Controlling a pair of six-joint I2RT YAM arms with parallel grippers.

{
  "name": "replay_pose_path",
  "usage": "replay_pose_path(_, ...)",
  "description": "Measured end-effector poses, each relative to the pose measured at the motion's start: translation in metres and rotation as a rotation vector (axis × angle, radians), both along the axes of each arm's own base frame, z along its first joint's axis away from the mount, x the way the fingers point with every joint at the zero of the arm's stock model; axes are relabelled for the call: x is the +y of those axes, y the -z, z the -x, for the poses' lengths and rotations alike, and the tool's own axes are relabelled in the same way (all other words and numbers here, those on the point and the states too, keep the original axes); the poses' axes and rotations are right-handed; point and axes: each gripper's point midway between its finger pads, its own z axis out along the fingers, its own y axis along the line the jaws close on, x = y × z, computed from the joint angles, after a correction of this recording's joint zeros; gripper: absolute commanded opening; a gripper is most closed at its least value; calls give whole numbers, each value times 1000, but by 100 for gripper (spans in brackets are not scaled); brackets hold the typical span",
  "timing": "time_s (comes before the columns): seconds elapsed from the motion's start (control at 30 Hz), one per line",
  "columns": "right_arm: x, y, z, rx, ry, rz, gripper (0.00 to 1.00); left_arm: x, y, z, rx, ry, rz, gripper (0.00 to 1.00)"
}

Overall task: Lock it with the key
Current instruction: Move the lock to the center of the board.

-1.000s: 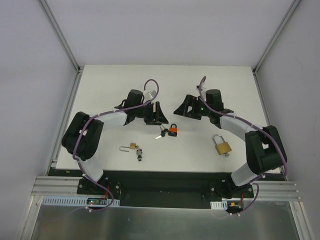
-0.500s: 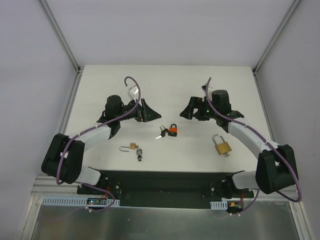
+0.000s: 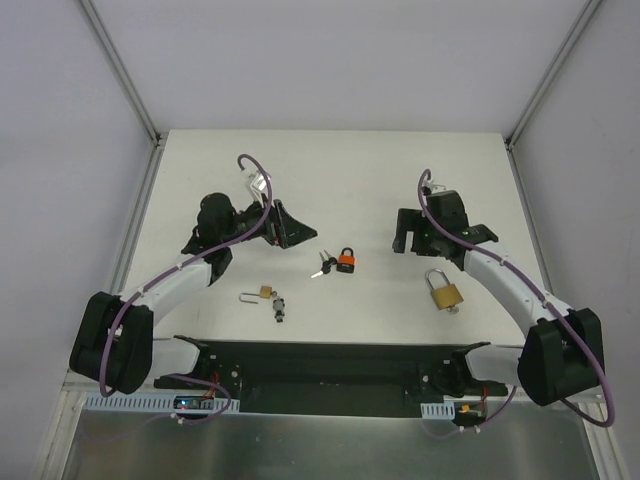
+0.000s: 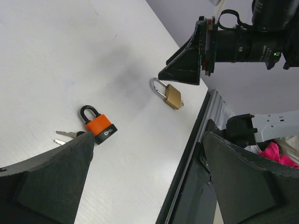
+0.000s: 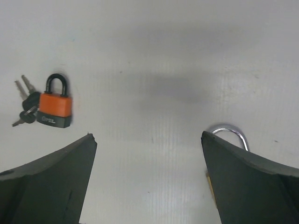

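Three padlocks lie on the table [image 3: 230,165]: nearest, a small brass padlock [image 3: 263,293] beside a key [image 3: 280,308] and a large brass padlock [image 3: 445,291]; farther, an orange padlock [image 3: 347,261] touching keys [image 3: 322,267]; beyond, left claw [image 3: 297,226] and right claw [image 3: 408,233], both spread, empty.

on the white flat table [image 3: 330,170] the orange-bodied, black-shackled padlock [image 3: 347,261] lies mid-table, with a bunch of silver, black-headed keys [image 3: 321,268] touching its left side. the large brass padlock with a steel shackle [image 3: 445,291] lies well right and nearer the bases. the small brass padlock [image 3: 258,294] lies front-left, with a small dark metal piece [image 3: 280,308] just right of it.
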Motion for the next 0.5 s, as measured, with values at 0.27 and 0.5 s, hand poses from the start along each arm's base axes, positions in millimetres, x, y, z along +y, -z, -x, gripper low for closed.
replay_pose_path(0.27, -55, 2, 12, 22, 180, 155, 98, -7, 4, 3, -23, 11, -69, 99)
replay_pose_path(0.5, -91, 35, 34, 176, 310, 211, 98, -16, 1, 6, -44, 46, -84, 99)
